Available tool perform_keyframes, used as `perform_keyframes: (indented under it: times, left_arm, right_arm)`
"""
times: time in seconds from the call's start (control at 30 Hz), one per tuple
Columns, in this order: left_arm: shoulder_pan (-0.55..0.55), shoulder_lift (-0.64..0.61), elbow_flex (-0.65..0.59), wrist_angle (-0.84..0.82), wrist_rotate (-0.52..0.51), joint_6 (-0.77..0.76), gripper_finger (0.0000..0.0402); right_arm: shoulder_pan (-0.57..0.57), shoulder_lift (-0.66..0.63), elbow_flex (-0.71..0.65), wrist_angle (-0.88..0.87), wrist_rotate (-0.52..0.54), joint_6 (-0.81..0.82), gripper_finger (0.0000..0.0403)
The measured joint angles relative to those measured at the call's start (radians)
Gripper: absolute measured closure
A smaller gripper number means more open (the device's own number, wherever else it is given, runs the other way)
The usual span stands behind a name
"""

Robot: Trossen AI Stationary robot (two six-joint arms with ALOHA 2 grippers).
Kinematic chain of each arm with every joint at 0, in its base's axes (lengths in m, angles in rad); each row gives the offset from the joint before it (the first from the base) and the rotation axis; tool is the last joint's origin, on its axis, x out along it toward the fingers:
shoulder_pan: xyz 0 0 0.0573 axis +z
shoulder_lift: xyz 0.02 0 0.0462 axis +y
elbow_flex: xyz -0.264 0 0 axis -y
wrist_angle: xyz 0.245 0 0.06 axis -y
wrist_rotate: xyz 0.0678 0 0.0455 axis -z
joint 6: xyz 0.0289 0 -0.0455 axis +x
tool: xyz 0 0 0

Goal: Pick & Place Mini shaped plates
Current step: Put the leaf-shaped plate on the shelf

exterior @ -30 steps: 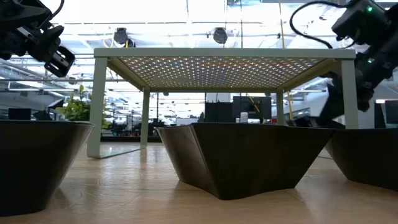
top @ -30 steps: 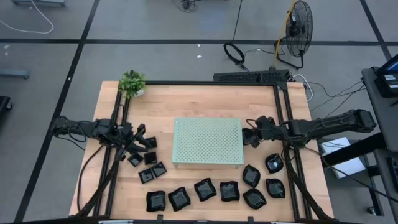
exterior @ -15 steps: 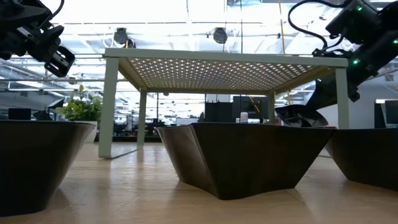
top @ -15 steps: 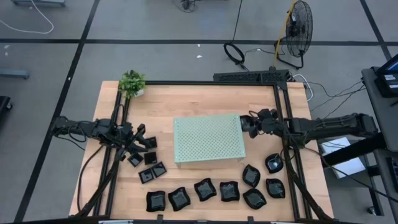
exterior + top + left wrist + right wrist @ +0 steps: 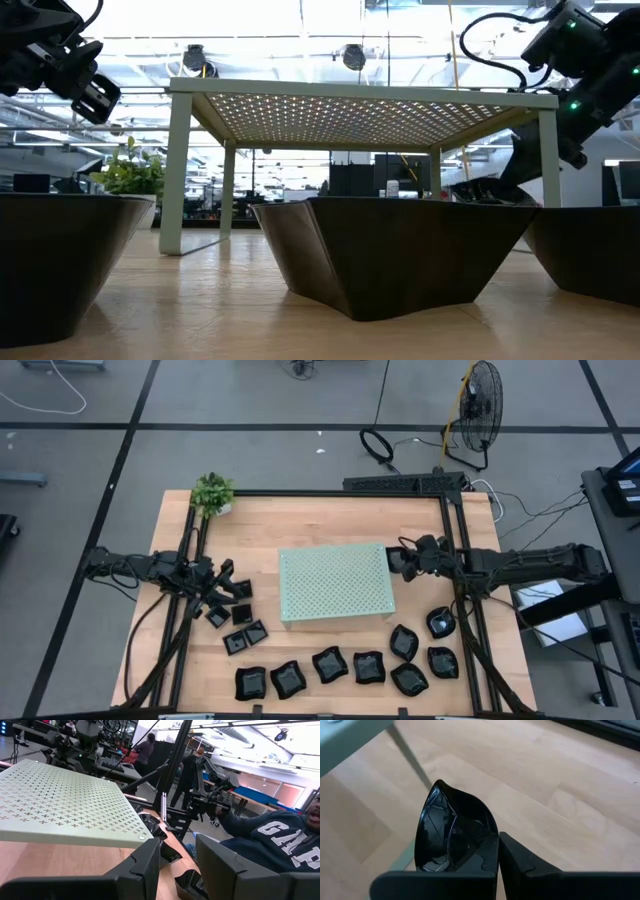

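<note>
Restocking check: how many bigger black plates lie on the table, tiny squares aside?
8. Five plates sit in a row along the front edge, and three more cluster front right. A ninth plate is held in the right gripper; others may be hidden.

The left pincer [image 5: 177, 865] has its two dark fingers [image 5: 142, 865] parted, a gap showing between them. Toward ten o'clock stands the pale green perforated board [image 5: 65, 805] on the wooden tabletop [image 5: 55, 860]. Glossy black plates [image 5: 150, 822] lie just beyond. At three o'clock sits a person [image 5: 280, 845] in a dark sweatshirt.
</note>
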Motion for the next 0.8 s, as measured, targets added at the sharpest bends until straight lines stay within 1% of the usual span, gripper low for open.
perform_keyframes:
  times: [0.13, 0.2, 0.27, 0.33, 0.43, 0.53, 0.67, 0.8]
  left_arm:
    - [0.0, 0.0, 0.0, 0.0, 0.0, 0.0, 0.0272]
    - [0.0, 0.0, 0.0, 0.0, 0.0, 0.0, 0.0272]
    - [0.0, 0.0, 0.0, 0.0, 0.0, 0.0, 0.0272]
    - [0.0, 0.0, 0.0, 0.0, 0.0, 0.0, 0.0272]
    - [0.0, 0.0, 0.0, 0.0, 0.0, 0.0, 0.0272]
    - [0.0, 0.0, 0.0, 0.0, 0.0, 0.0, 0.0272]
    - [0.0, 0.0, 0.0, 0.0, 0.0, 0.0, 0.0272]
    - [0.0, 0.0, 0.0, 0.0, 0.0, 0.0, 0.0272]
  right_arm:
    - [-0.034, 0.0, 0.0, 0.042, 0.089, -0.06, 0.0403]
    - [-0.061, 0.001, 0.0, 0.099, 0.132, -0.121, 0.0403]
    - [-0.096, 0.008, 0.0, 0.184, 0.137, -0.189, 0.0403]
    - [-0.133, 0.022, 0.0, 0.284, 0.116, -0.252, 0.0403]
    - [-0.188, 0.065, 0.0, 0.416, 0.034, -0.34, 0.0403]
    - [-0.237, 0.127, 0.0, 0.501, -0.049, -0.404, 0.0403]
    - [-0.276, 0.201, 0.0, 0.531, -0.167, -0.42, 0.0403]
    - [-0.279, 0.221, 0.0, 0.541, -0.21, -0.403, 0.0403]
